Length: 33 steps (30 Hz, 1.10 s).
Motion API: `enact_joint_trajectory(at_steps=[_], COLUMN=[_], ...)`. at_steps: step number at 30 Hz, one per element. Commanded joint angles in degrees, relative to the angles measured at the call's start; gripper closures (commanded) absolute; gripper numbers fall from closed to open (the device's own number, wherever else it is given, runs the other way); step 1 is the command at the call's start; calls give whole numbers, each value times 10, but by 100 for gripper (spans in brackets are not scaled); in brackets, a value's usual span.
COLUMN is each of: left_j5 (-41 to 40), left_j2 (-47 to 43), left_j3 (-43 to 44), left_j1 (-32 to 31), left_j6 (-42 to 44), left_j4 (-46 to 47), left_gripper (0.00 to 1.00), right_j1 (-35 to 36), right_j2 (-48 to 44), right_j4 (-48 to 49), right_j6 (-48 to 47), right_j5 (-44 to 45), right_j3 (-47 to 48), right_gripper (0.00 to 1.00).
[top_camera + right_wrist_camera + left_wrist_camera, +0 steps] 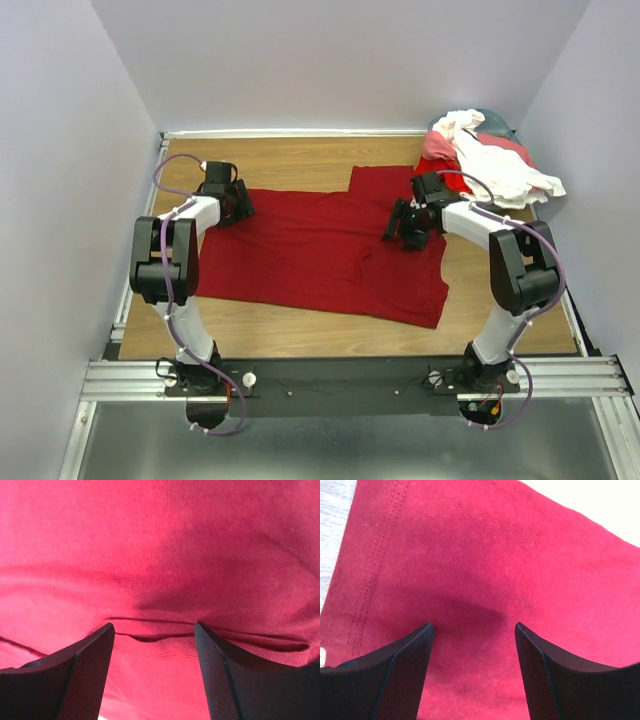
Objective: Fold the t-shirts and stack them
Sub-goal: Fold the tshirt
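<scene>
Both the left gripper [473, 627] and right gripper [153, 626] hung, jaws apart, over the flattened crimson t-shirt [320, 250], seemingly to pinch it.

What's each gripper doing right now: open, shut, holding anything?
Left gripper: open over the crimson t-shirt, holding nothing.
Right gripper: open, fingers either side of a wrinkle in the same shirt, nothing gripped.
</scene>
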Motion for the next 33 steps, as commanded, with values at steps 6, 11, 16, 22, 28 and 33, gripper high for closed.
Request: enact_joint_trajectory(at_steps=[6, 11, 16, 22, 28, 33], left_j5=[-3, -5, -7, -11, -2, -12], left_j2=[-28, -48, -73, -115, -148, -142], left_j3=[-53, -86, -119, -160, -151, -55], left_j1=[0, 0, 0, 0, 0, 1], left_j6=[11, 6, -3, -10, -10, -5], left_j4=[13, 11, 10, 5, -3, -33], left_gripper=[26, 26, 26, 26, 26, 25], right_j1=[0, 3, 6, 11, 13, 8], right_j2=[-31, -64, -106, -144, -176, -173], right_j4=[-15, -16, -16, -16, -37, -95], right_j6=[21, 36, 52, 63, 53, 29], right_j5=[-6, -10, -18, -21, -16, 71], right_j3=[-116, -161, -204, -241, -213, -68], right_gripper=[27, 27, 27, 27, 26, 21])
